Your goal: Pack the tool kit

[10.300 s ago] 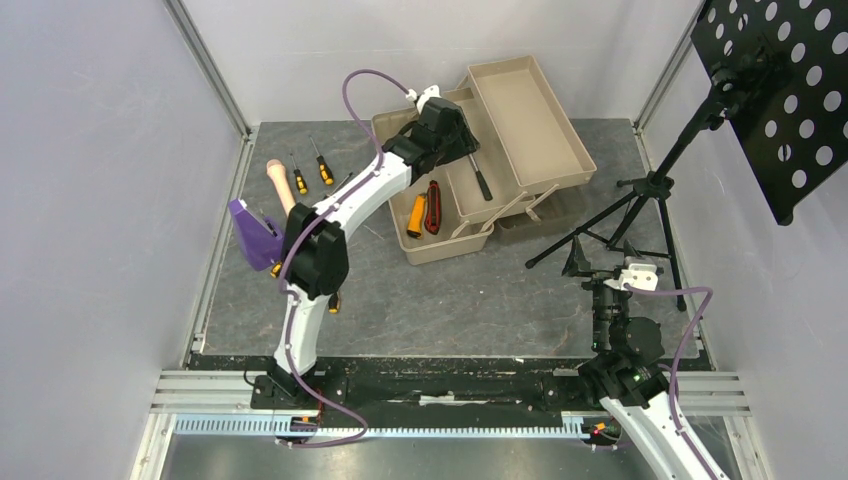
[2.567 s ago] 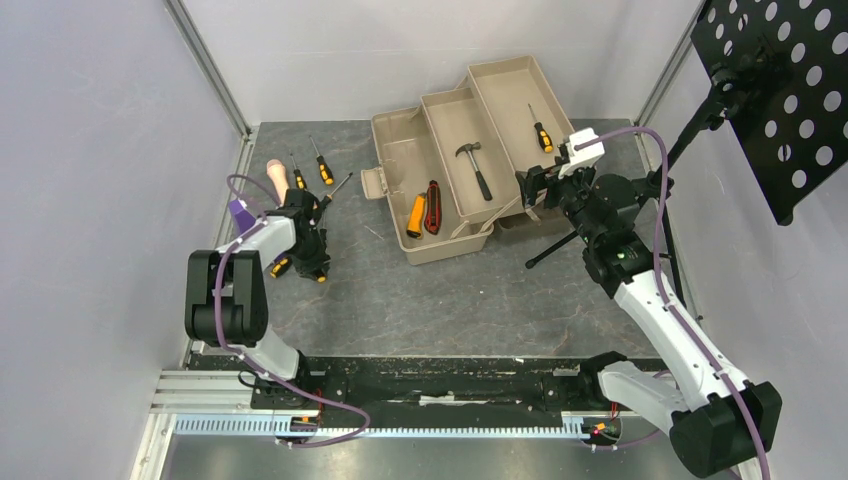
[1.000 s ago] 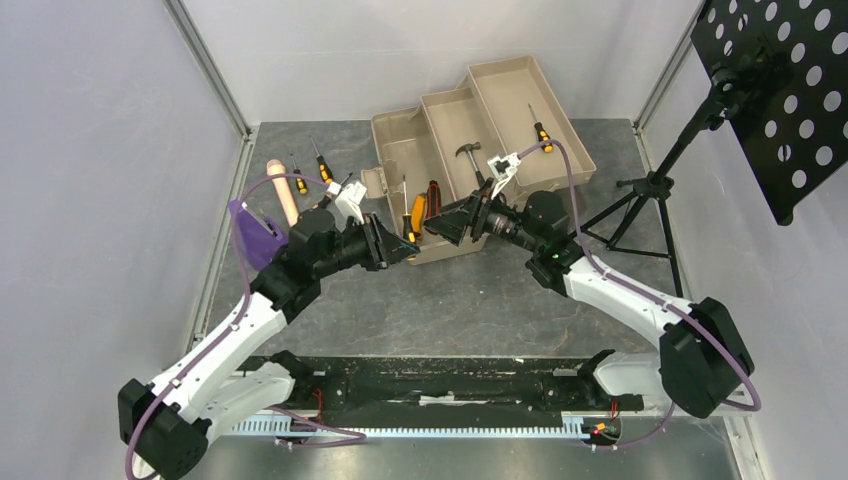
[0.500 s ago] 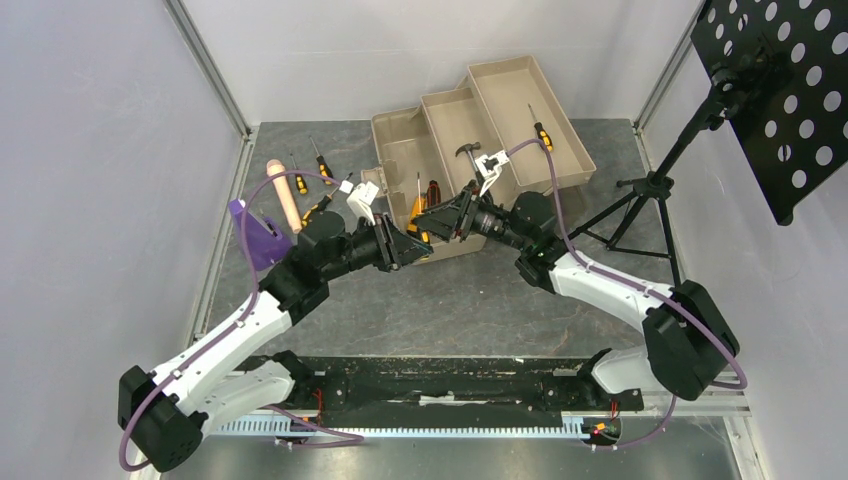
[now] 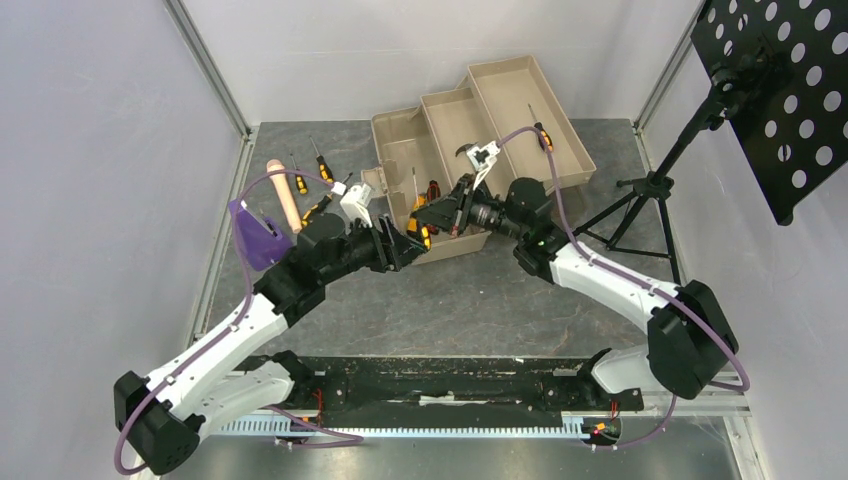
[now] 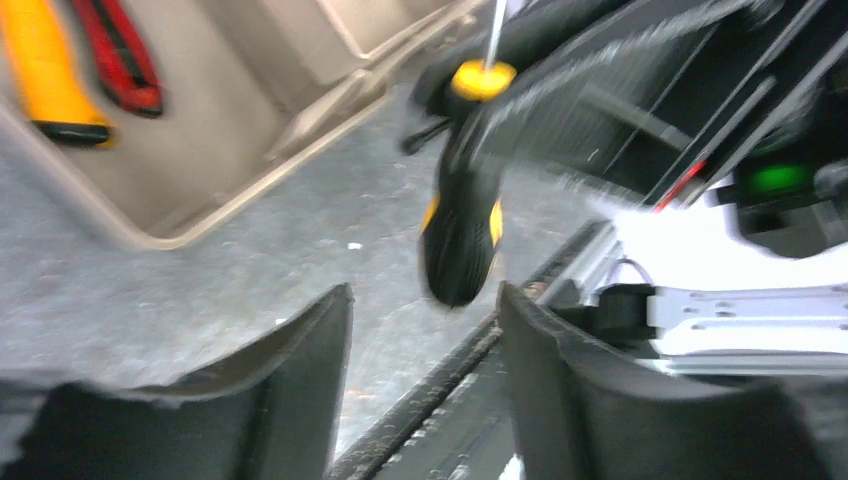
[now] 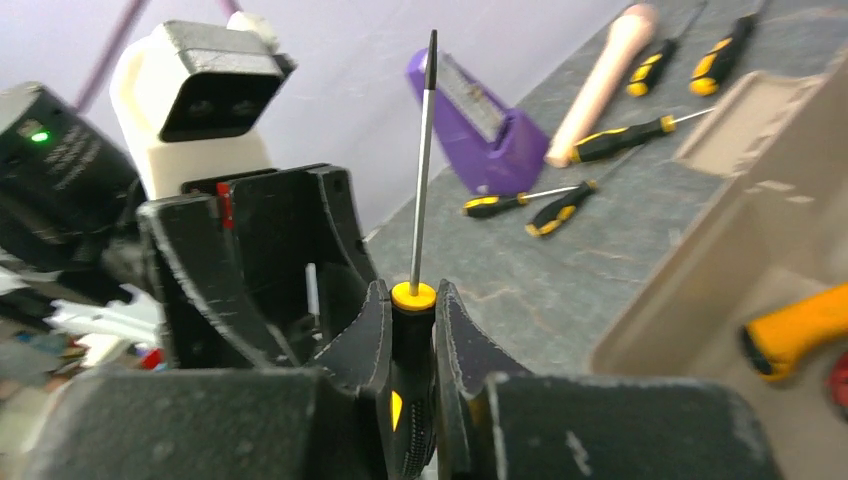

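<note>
The overhead camera looks steeply down from above and behind the near edge of the bench (image 5: 480,290), taking in all of it, while the close wrist cameras face each other, one past the left tool (image 6: 425,300) toward the right edge, one past the right tool (image 7: 412,310) toward the far left corner, sharing the screwdriver (image 7: 423,150).

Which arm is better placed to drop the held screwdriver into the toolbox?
Right. The right fingers clamp the screwdriver by its handle, close to the toolbox; the left fingers stand open.
</note>
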Controlling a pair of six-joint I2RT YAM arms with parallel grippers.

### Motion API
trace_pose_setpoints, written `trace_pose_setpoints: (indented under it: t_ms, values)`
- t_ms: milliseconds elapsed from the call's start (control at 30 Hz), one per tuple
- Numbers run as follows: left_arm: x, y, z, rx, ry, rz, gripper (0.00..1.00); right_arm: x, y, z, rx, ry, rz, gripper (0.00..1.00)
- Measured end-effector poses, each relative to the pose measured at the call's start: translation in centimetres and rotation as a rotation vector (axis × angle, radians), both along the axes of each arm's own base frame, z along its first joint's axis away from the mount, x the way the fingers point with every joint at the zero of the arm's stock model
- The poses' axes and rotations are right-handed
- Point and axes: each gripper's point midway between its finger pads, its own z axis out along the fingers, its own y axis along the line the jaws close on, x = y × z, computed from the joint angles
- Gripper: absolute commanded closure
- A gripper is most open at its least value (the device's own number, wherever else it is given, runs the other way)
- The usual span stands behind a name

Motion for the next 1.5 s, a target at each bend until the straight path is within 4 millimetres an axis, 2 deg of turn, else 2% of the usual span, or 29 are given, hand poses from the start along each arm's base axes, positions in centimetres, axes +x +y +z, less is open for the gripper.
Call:
trace_pose_setpoints:
  t_ms: [33, 100, 133, 367, 533, 633, 733, 800, 833, 933, 967, 1067, 1133, 1167, 1267, 1500]
  values:
    - [0.1, 0.5, -0.2, 0.026, 0.0, 0.02, 0.16, 0.5, -0.2, 0.0, -0.02, -0.016, -0.014, 1.0]
    - [0.5, 1.8, -0.7, 0.092, -0.009, 0.074, 0.04, 2.1, -1.2, 0.2, -0.071, -0.052, -0.068, 1.0]
    - [0.8, 2.5, -0.7, 0.123, -0.017, 0.101, 0.01, 3.0, -1.8, 0.4, -0.094, -0.068, -0.098, 1.0]
    - [2.4, 8.2, -0.4, 0.358, -0.065, 0.318, 0.0, 10.3, -9.2, 2.7, -0.315, -0.199, -0.397, 1.0]
    - [3.3, 13.6, -2.5, 0.531, -0.022, 0.478, 0.0, 14.1, -15.4, 5.4, -0.533, -0.314, -0.633, 1.0]
    - [3.8, 16.8, -3.4, 0.589, 0.014, 0.572, 0.0, 15.8, -18.3, 6.1, -0.652, -0.35, -0.738, 1.0]
    - [3.9, 19.9, -4.9, 0.634, 0.072, 0.663, 0.0, 18.2, -20.7, 6.0, -0.783, -0.356, -0.811, 1.0]
    - [3.8, 21.4, -6.2, 0.659, 0.117, 0.701, 0.0, 20.1, -21.9, 4.6, -0.885, -0.339, -0.839, 1.0]
    - [3.6, 21.9, -7.0, 0.673, 0.14, 0.712, 0.0, 20.4, -22.3, 4.2, -0.901, -0.333, -0.844, 1.0]
    - [3.0, 22.6, -8.8, 0.706, 0.189, 0.715, 0.0, 21.8, -23.4, 0.9, -1.02, -0.277, -0.835, 0.99]
    - [2.9, 22.7, -9.3, 0.713, 0.2, 0.714, 0.0, 22.1, -23.6, -0.1, -1.046, -0.263, -0.83, 0.96]
    - [2.7, 23.0, -10.1, 0.727, 0.222, 0.715, 0.0, 22.9, -24.3, -3.3, -1.13, -0.207, -0.801, 0.74]
    - [2.7, 23.2, -10.4, 0.735, 0.234, 0.718, 0.0, 23.4, -24.6, -4.6, -1.162, -0.183, -0.787, 0.58]
    - [2.8, 23.2, -10.6, 0.738, 0.239, 0.718, 0.0, 23.6, -24.6, -4.9, -1.173, -0.174, -0.782, 0.53]
    - [2.8, 23.4, -10.9, 0.746, 0.254, 0.72, 0.0, 24.0, -24.8, -4.9, -1.182, -0.166, -0.785, 0.39]
    - [2.9, 23.4, -11.5, 0.752, 0.282, 0.712, 0.0, 23.6, -24.8, -2.5, -1.137, -0.194, -0.818, 0.31]
